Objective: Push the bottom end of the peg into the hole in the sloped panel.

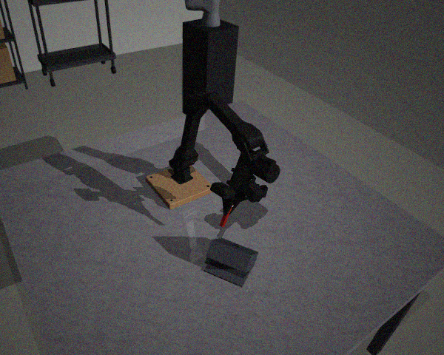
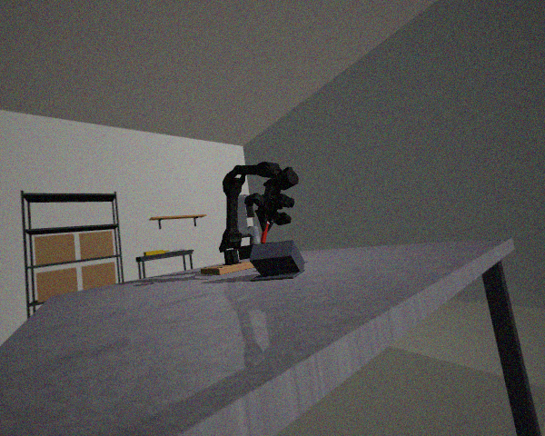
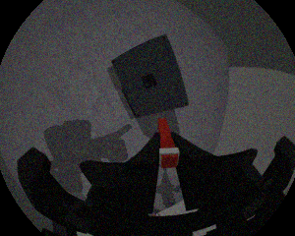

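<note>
Peg [image 1: 226, 217]: red, slim, clamped at its upper end, free lower end slanting down toward the panel; off the table, not yet in the hole.
Gripper [image 1: 229, 206]: closed on the peg, fingers dark and hard to separate in the wrist view.
Peg in wrist view [image 3: 165, 138]: pointing up the frame at the panel, tip just short of its lower edge.
Arm [image 1: 249, 145]: folded forward from the wooden base plate [image 1: 178, 188], wrist pitched down.
Sloped panel [image 1: 229, 259]: dark block on the table [image 1: 329, 244], just beyond the peg tip, apart from it.
Hole [image 3: 149, 82]: small dark opening near the middle of the panel face; shape too small to tell.
Step in hand: carry and alignment, before insertion.
Next move, by judgement: tip to the hole mouth, peg axis square to the face, then a straight push to the bottom.
Risk: tip catching the face beside the hole.
</note>
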`<state>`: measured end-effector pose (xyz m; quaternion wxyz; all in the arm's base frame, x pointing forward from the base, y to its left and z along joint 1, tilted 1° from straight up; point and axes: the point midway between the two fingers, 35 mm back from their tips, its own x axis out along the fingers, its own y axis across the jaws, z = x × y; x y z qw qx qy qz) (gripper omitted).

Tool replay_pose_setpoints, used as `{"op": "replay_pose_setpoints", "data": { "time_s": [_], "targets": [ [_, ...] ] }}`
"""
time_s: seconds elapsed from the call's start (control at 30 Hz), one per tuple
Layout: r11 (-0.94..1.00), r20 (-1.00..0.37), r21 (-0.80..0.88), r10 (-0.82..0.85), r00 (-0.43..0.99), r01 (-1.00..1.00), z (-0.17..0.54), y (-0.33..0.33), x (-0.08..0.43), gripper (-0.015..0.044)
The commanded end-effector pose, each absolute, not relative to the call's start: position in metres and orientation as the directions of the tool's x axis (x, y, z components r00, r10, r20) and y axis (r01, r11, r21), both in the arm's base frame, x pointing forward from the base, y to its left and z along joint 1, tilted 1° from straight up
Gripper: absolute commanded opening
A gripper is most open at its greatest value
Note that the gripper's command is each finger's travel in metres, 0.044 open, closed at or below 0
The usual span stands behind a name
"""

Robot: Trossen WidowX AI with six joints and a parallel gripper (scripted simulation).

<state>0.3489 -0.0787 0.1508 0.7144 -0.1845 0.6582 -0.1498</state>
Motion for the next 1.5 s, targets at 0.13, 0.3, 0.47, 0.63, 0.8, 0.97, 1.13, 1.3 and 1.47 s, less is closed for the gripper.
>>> {"op": "replay_pose_setpoints", "data": {
  "time_s": [0.13,0.3,0.47,0.63,0.8,0.97,1.13,1.3,1.47],
  "targets": [
    [0.867,-0.867,-0.494,-0.485,0.115,-0.073,0.154,-0.070,0.355,0.0000],
    [0.852,-0.856,-0.513,-0.500,0.131,-0.100,0.156,-0.064,0.358,0.0000],
    [0.837,-0.845,-0.532,-0.515,0.147,-0.127,0.158,-0.058,0.361,0.0000],
    [0.821,-0.833,-0.551,-0.529,0.164,-0.153,0.159,-0.051,0.364,0.0000],
    [0.803,-0.821,-0.569,-0.542,0.181,-0.178,0.161,-0.045,0.367,0.0000],
    [0.784,-0.808,-0.587,-0.554,0.199,-0.201,0.163,-0.038,0.370,0.0000],
    [0.764,-0.795,-0.605,-0.566,0.217,-0.224,0.165,-0.031,0.373,0.0000],
    [0.751,-0.787,-0.616,-0.573,0.229,-0.238,0.165,-0.027,0.375,0.0000],
    [0.745,-0.783,-0.621,-0.576,0.235,-0.244,0.160,-0.030,0.378,0.0000]
  ]
}}
